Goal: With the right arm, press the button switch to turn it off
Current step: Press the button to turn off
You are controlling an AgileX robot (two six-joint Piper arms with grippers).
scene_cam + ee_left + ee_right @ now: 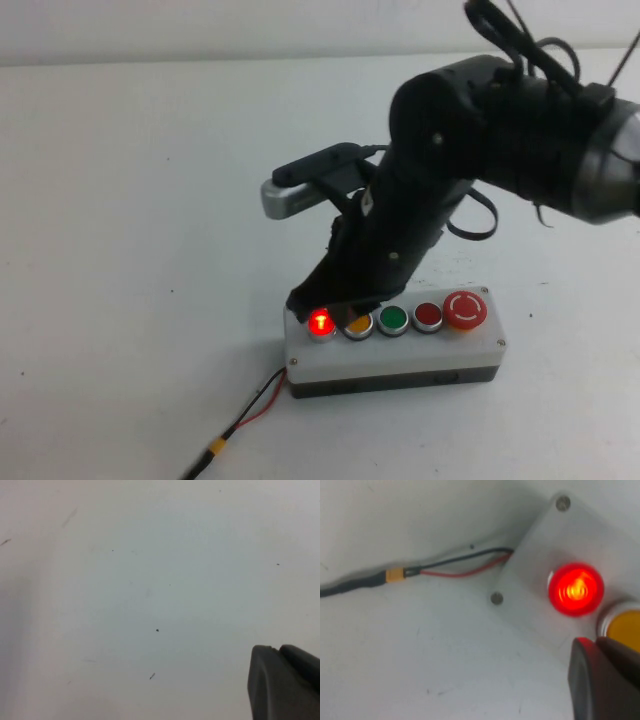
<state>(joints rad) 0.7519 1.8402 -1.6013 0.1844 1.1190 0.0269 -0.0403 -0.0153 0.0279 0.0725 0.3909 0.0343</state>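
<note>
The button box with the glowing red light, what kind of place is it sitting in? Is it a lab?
Probably a robot test bench. A bare white table holds only the button box, its button switch lit. The right gripper hovers just over it. The left gripper is over bare table.

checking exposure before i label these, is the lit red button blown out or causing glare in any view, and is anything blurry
High view: the button switch glows with a small bright core, and the right gripper just above it is a dark, featureless mass. Right wrist view: the button is saturated with an orange centre and tints the soft, out-of-focus fingers red. Left wrist view: even light on the bare table, with the left gripper blurred at the corner.
</note>
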